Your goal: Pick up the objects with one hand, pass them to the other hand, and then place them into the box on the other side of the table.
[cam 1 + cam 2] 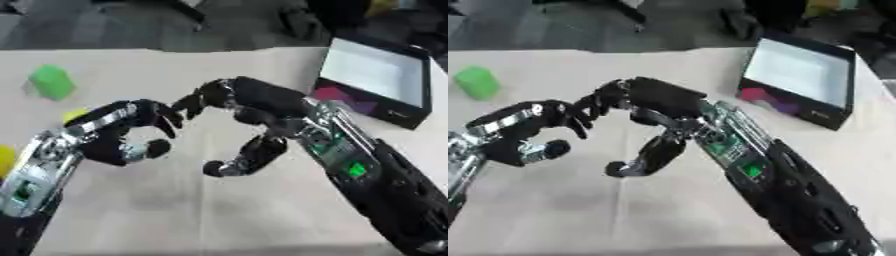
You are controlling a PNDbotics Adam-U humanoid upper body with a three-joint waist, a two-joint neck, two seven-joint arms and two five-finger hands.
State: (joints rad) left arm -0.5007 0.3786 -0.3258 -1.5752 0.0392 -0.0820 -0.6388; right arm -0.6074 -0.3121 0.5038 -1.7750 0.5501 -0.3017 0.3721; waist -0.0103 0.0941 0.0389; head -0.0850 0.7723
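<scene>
A pale beige table [219, 210] with a matte, cloth-like surface fills most of the view; beyond its far edge the floor is dark and blurred. At the table's far right stands the box [376, 80], a shallow rectangular tray with black walls, a smooth whitish inside and a pink-and-purple patch on its near wall.

The two hands meet near the table's middle. The left hand [122, 132], black with silver metal links along the back, comes in from the lower left with its fingers and thumb curled into a hook; nothing sits inside the curl. The right hand [654, 107], glossy black with a green-lit panel on its forearm, reaches in from the lower right, its fingers arched toward the left hand's fingertips and its thumb hanging down over the table; no object shows between them.

A green block [51, 81], boxy with softened edges, rests on the table at the far left, well apart from the box. A small yellow object [73, 115] peeks out just behind the left hand, and another yellow shape [5, 160] shows at the left edge.
</scene>
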